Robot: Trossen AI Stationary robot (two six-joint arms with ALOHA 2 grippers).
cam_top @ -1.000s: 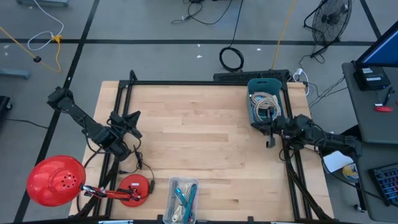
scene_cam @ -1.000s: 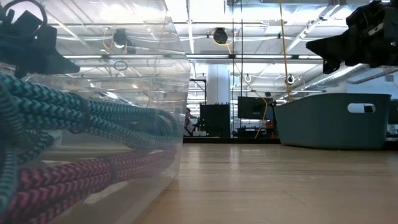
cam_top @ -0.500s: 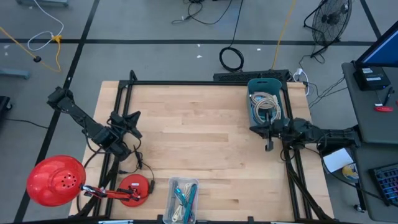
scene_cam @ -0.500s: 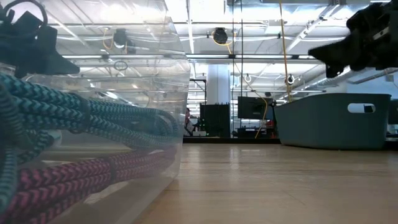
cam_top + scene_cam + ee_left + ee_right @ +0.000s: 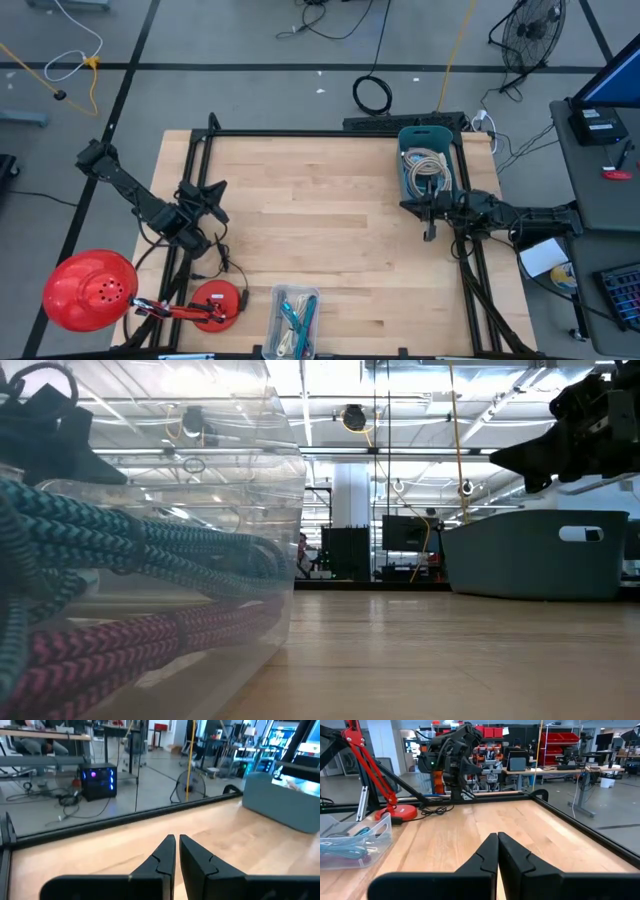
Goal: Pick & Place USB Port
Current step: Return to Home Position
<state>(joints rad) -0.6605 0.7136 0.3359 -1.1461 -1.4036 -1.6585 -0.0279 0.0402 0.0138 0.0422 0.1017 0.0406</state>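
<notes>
Pale wooden table [image 5: 330, 230] fills the high view's middle. At its left edge the left gripper [image 5: 213, 192] waits, fingers together, empty. Bottom centre, a transparent bin [image 5: 277, 300] holds blue cables [image 5: 292, 318]. Upper right, the blue bin [image 5: 428, 132] holds light cables [image 5: 428, 165]; just below it hangs the right gripper [image 5: 410, 207], closed on nothing.

Low view: transparent bin [image 5: 200, 510] cut off at left, top & bottom edges; blue bin [image 5: 540, 555] hides its contents behind its wall. From above, cables [image 5: 428, 170] in that bin too small to tell apart.
</notes>
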